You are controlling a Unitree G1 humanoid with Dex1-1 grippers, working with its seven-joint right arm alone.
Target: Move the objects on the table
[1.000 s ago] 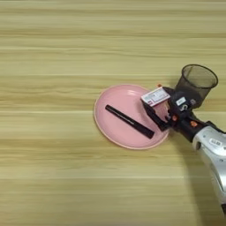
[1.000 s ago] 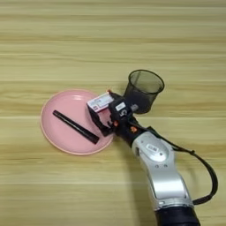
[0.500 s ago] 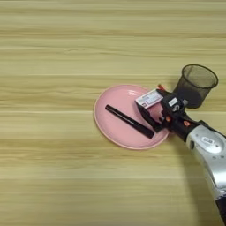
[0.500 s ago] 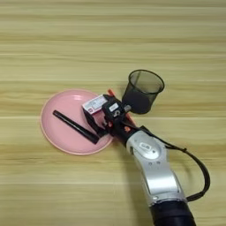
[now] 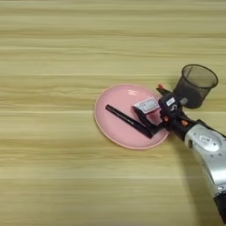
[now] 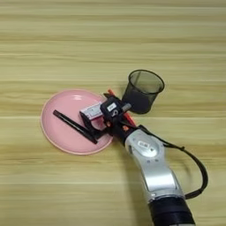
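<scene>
A wide pink plate (image 5: 114,127) lies on the light wood table (image 5: 53,176). A slim black marker pen (image 5: 126,119) rests slantwise across the plate. My right gripper (image 5: 145,111) reaches in from the right over the plate's right half. It has opened and is letting go of a small white box with red print (image 5: 147,105), just above the plate beside the pen's right end. In the right eye view the box (image 6: 92,111) sits above a black finger (image 6: 89,125). The silver forearm (image 6: 152,165) runs down to the bottom edge.
A black mesh cup (image 5: 194,85) stands upright just right of the plate, close behind the gripper's wrist. A black cable (image 6: 199,165) loops out to the right of the forearm. Bare wood spreads to the left and far side of the plate.
The gripper has carried the white box leftward, from the plate's right rim to over the plate near the pen. Plate, pen and cup stay put.
</scene>
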